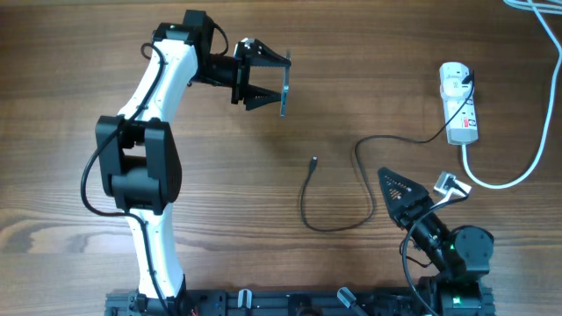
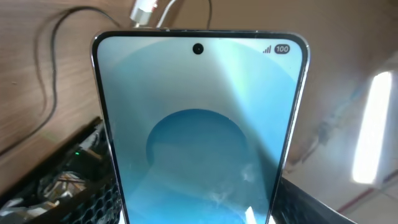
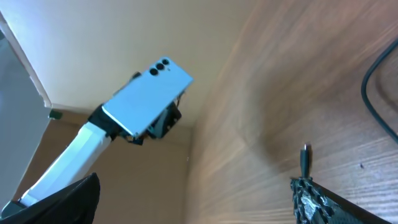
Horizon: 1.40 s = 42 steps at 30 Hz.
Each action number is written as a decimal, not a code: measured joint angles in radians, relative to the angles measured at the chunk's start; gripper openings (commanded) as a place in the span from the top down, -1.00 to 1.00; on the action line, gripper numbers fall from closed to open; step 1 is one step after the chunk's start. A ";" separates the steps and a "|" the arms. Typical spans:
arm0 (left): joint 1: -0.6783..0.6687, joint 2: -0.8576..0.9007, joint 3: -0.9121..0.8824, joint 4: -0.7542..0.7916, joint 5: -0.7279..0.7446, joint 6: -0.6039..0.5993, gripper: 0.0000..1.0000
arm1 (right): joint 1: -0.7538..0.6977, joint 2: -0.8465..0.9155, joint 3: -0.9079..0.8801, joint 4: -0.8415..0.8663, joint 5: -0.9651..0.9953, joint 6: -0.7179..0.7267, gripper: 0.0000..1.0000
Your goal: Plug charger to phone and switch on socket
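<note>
the phone (image 2: 199,124) fills the view, its screen lit teal with a round shape. far left, the black charger cable (image 2: 55,81) curves across the worktop (image 2: 25,37).

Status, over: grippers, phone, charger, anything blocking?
Left gripper shut on phone, raised. Right gripper open, empty. Charger tip loose on table, not in phone. Nothing between tip and phone.

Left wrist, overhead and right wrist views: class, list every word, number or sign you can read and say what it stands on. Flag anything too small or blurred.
"100": top right corner of the phone screen, left wrist view.
Signal bars: a sign, no words, just left of the "100".
Red marking on the socket, overhead view: too small to read.
Back of the phone, right wrist view: no text can be read.
</note>
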<state>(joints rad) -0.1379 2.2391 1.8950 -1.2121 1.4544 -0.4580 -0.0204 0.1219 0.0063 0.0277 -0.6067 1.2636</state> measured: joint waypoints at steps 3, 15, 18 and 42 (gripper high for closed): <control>0.010 0.000 0.000 0.000 0.035 0.000 -0.56 | 0.000 0.035 0.000 -0.001 -0.019 -0.104 -0.99; 0.012 0.000 0.000 0.000 0.066 0.000 -0.55 | 0.000 0.613 0.616 -0.811 0.216 -0.610 -0.99; 0.012 0.000 0.000 0.000 0.066 0.000 -0.55 | 0.000 0.678 0.696 -0.798 0.199 -0.640 -0.99; 0.012 0.000 0.000 0.000 0.066 0.000 -0.57 | 0.000 0.929 0.697 -0.776 0.023 -0.747 -0.99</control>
<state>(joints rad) -0.1257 2.2391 1.8950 -1.2125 1.5208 -0.4580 -0.0204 1.0508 0.7033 -0.7483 -0.5842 0.5163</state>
